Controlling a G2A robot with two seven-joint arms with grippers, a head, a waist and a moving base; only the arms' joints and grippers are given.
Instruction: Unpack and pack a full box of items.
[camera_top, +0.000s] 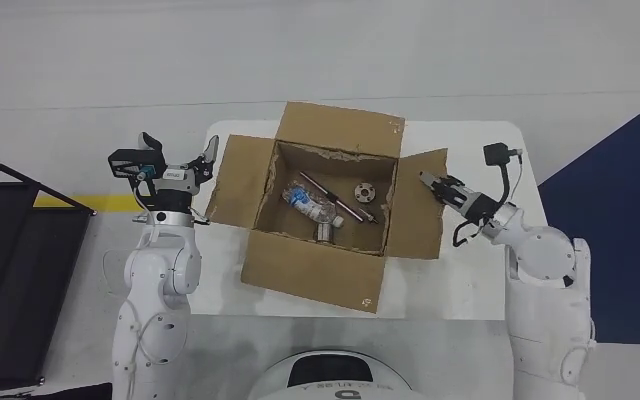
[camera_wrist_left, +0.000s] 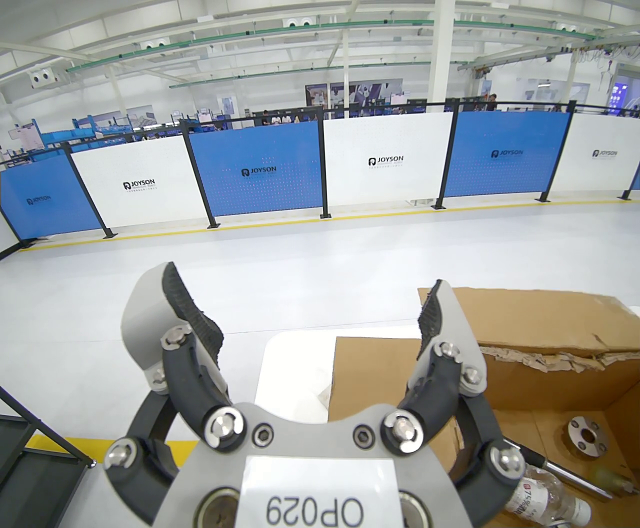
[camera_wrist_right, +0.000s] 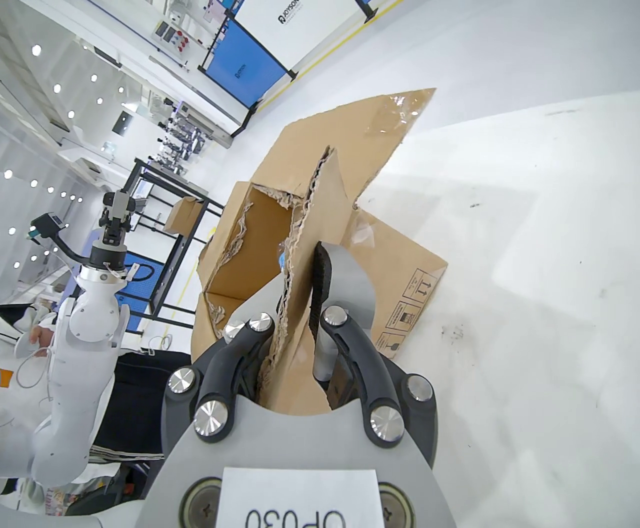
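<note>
A pale grey-white floor (camera_wrist_left: 350, 250) spreads across a bright hall. It is crossed by a yellow line (camera_wrist_left: 270, 225) that runs along the foot of a fence of alternating blue and white panels (camera_wrist_left: 255, 170) set between black posts. Overhead, white beams and pipes (camera_wrist_left: 250, 30) span the ceiling, a white column (camera_wrist_left: 442, 50) rises behind the fence, and rows of small round lights (camera_wrist_right: 36, 50) shine. A white table (camera_top: 470, 290) stands on the floor, with a black rack (camera_top: 28, 265) off to one side of it.
</note>
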